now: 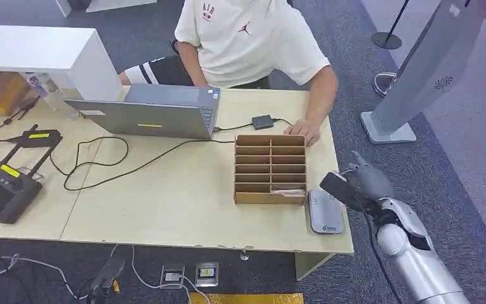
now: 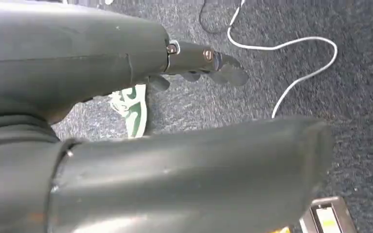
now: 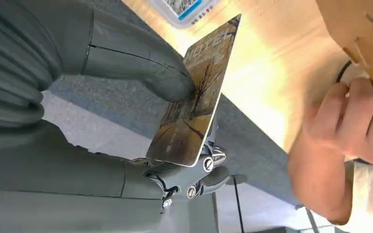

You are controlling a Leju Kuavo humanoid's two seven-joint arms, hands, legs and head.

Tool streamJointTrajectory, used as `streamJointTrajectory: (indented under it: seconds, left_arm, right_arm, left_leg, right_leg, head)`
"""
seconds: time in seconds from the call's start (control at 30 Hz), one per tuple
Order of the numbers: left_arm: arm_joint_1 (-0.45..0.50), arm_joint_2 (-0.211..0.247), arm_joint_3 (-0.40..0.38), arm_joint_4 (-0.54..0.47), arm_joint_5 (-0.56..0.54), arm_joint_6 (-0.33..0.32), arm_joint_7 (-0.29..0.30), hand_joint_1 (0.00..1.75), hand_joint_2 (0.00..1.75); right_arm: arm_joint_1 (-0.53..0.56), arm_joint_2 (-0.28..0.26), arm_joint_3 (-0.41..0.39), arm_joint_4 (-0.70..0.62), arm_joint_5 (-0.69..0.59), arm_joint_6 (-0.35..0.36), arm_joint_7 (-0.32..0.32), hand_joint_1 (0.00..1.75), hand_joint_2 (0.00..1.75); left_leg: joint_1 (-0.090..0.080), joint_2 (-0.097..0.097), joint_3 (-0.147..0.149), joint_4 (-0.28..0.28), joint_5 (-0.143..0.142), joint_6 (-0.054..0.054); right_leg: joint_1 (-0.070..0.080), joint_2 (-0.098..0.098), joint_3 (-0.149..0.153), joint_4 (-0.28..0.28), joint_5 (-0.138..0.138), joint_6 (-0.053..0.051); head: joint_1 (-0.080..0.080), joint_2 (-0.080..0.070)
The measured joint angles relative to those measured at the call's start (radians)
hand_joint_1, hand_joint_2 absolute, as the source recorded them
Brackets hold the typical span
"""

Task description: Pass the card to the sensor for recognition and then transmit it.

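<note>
Grey carpet runs under a pale wooden surface whose near right corner carries a small grey sensor. Just beside and above that sensor, the right hand pinches a card between its thumb and fingers, the card tilted on edge off the surface's corner. Down by the floor, the left hand hangs with its fingers loosely apart and nothing in them. Beyond the sensor stands a cardboard box of slots, with a card lying in its nearest right slot. Farther back, a person's hand rests at the box's far corner, near a laptop.
</note>
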Motion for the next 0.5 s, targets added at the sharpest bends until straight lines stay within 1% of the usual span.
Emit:
streamJointTrajectory:
  seconds: [0.5]
  left_arm:
    - [0.008,0.009,0.000,-0.014,0.005,-0.001,0.002,0.00,0.00]
  right_arm:
    - [-0.006,0.011,0.043,0.018,-0.018,0.013,0.008,1.75,1.75]
  left_leg:
    - [0.000,0.000,0.000,0.000,0.000,0.000]
  right_leg:
    - [0.000,0.000,0.000,0.000,0.000,0.000]
  head:
    - [0.000,0.000]
